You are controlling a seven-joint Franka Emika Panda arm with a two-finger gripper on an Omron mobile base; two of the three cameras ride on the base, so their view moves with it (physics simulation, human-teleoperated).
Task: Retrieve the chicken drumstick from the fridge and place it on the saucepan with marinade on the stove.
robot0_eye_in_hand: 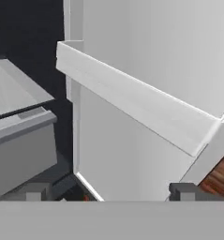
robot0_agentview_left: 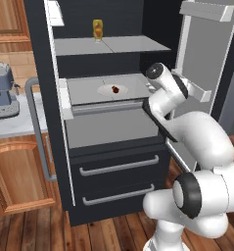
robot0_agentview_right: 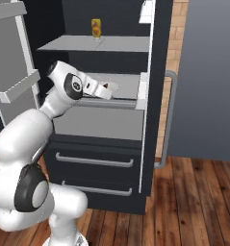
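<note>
Simply, reddish-brown chicken drumstick [robot0_agentview_left: 115, 89], small.

The arm [robot0_agentview_left: 187, 132] is rising from its base, bending at a dark elbow joint and reaching forward and up, with the wrist [robot0_agentview_right: 70, 86] turning sideways at mid height. The pincer [robot0_eye_in_hand: 108, 191] is standing wide open, its two dark fingertips [robot0_eye_in_hand: 182, 190] spread far apart and holding nothing between them. In the right base view the white hand [robot0_agentview_right: 101, 90] is pointing to the right.
</note>
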